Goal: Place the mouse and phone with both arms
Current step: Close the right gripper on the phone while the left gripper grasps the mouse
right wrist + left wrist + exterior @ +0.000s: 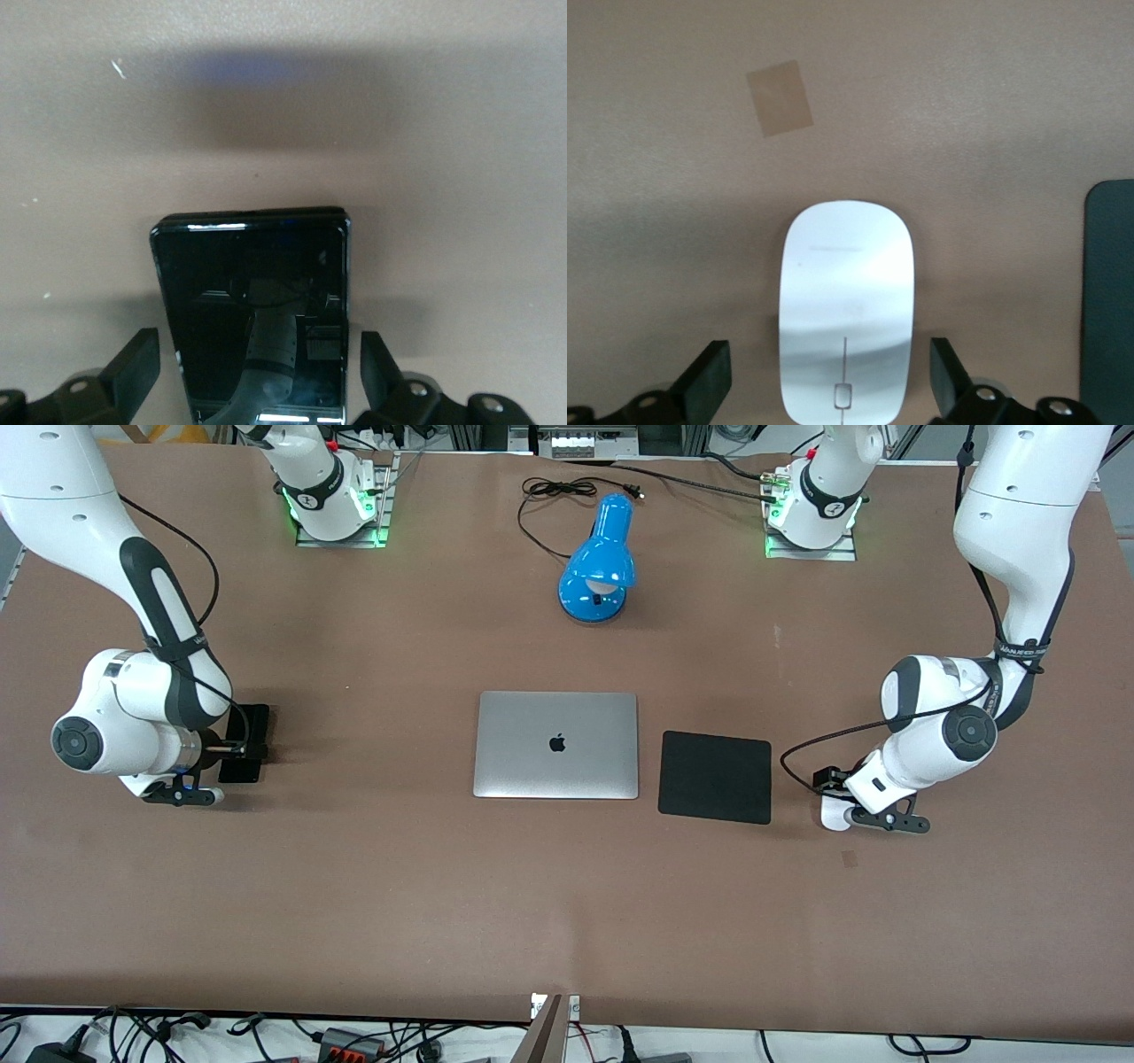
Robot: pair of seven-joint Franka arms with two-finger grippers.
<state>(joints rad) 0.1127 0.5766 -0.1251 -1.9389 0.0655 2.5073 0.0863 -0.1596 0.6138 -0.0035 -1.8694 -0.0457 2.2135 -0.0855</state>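
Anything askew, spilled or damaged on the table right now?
Only the glossy blue desk lamp: it lies tipped over above the closed silver laptop, its black cord loose and unplugged. Nothing spilled or broken.

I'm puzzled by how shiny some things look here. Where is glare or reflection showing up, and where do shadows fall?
Right wrist view: the phone has a glossy face that mirrors the arm above it, with a dark shadow band on the table. Left wrist view: the mouse gleams bright, with grey bands across it. Front view: soft shadows spread beside the laptop and lamp.
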